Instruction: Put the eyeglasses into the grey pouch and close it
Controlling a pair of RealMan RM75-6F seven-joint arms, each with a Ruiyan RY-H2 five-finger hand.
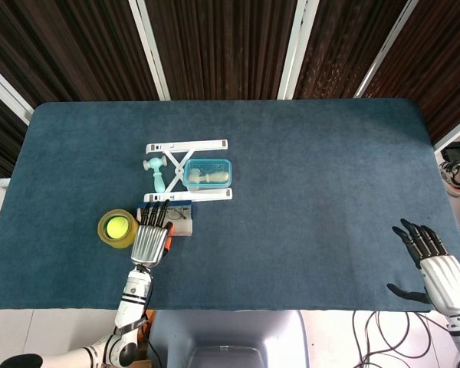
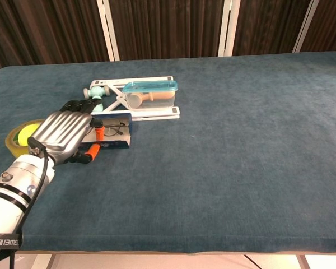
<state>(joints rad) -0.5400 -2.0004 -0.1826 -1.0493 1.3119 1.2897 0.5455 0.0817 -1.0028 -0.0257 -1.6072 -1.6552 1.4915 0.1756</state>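
Observation:
The grey pouch (image 1: 178, 222) (image 2: 115, 138) lies at the near left of the table, its blue-trimmed near edge turned up. The thin-framed eyeglasses (image 1: 180, 215) (image 2: 119, 129) rest on the pouch's far part, partly uncovered. My left hand (image 1: 151, 234) (image 2: 65, 131) covers the pouch's left side. Its fingers lie over the top and its orange-tipped thumb is at the raised near edge, gripping the flap. In the head view my right hand (image 1: 433, 266) hovers at the table's near right corner, fingers spread and holding nothing. The chest view does not show it.
A yellow tape roll (image 1: 117, 228) (image 2: 18, 135) sits just left of my left hand. Behind the pouch stand a white folding stand (image 1: 185, 146) (image 2: 151, 115), a teal lidded box (image 1: 208, 173) (image 2: 150, 93) and a small teal hammer (image 1: 158, 175) (image 2: 97, 93).

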